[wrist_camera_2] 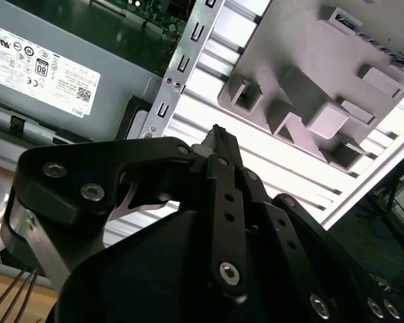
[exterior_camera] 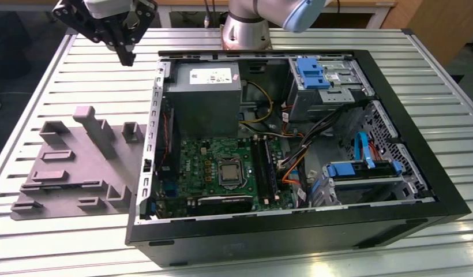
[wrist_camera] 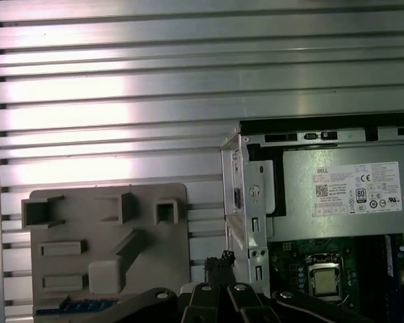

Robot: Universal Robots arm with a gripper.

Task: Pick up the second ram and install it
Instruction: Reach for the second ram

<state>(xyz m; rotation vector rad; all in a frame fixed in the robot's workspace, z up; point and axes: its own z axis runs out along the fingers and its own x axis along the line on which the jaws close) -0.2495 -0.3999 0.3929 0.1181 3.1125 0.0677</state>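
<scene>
Second ram (exterior_camera: 61,185) in grey tray (exterior_camera: 36,209), long axis along exterior view's left-right

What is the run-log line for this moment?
end effector: shut, holds nothing | position: above slatted table, between grey moulded tray and open computer case

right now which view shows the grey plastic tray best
The exterior view: the whole grey tray lies on the slatted table, at the exterior view's left of the computer case, all raised blocks showing. The first wrist view has most of it, one edge behind the gripper. The second wrist view cuts part off.
</scene>
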